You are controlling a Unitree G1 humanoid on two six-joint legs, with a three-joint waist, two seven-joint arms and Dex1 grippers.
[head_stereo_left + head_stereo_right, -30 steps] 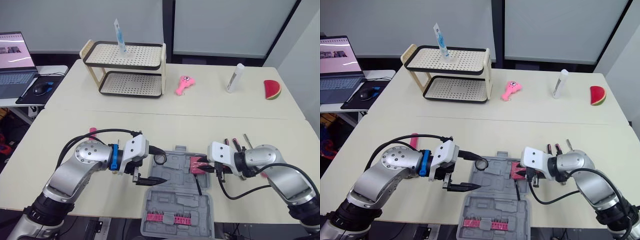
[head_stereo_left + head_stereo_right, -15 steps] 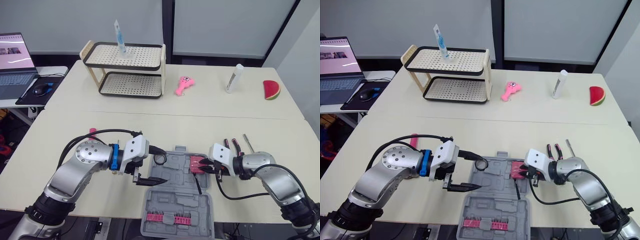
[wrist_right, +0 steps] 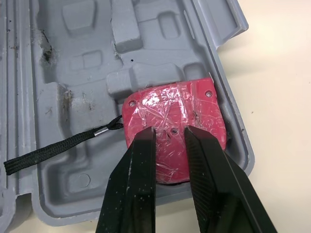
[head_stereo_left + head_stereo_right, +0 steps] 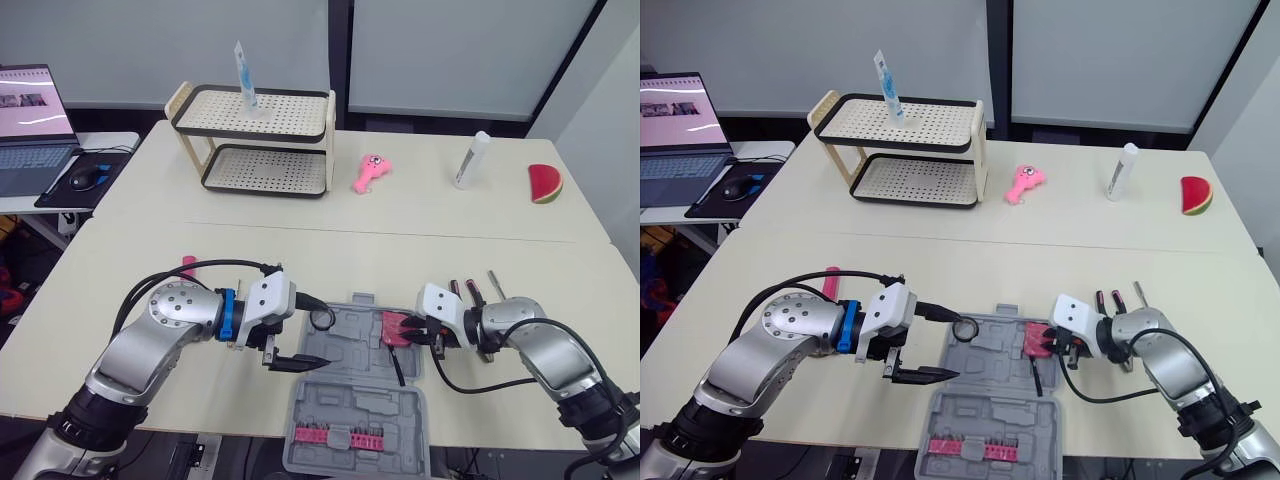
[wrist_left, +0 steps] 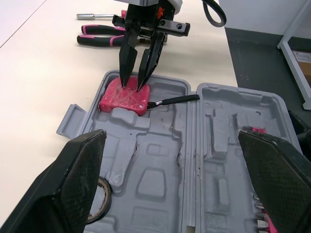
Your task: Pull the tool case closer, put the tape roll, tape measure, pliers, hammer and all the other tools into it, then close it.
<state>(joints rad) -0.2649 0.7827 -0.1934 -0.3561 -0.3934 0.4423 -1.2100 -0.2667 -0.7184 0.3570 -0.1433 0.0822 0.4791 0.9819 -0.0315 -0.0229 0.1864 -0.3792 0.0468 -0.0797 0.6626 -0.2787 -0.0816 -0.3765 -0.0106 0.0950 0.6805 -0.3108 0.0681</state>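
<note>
Your right gripper (image 3: 169, 131) hangs just over the pink tape measure (image 3: 175, 116) in the tool case's (image 5: 160, 187) corner pocket, fingers slightly parted and clamping nothing; it looks hard, light and glossy-wrapped, likely slippery, so pinch its flat sides, while your left gripper (image 4: 318, 340) gapes wide.

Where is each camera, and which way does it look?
Eye views: on the head, looking forward and down at the table and tool case; both arms show.
Left wrist view: on that wrist, facing the right gripper across the case; left gripper fingers show.
Right wrist view: on that wrist, looking down at the tape measure; its fingers show.
Wrist views share the tape measure.
</note>
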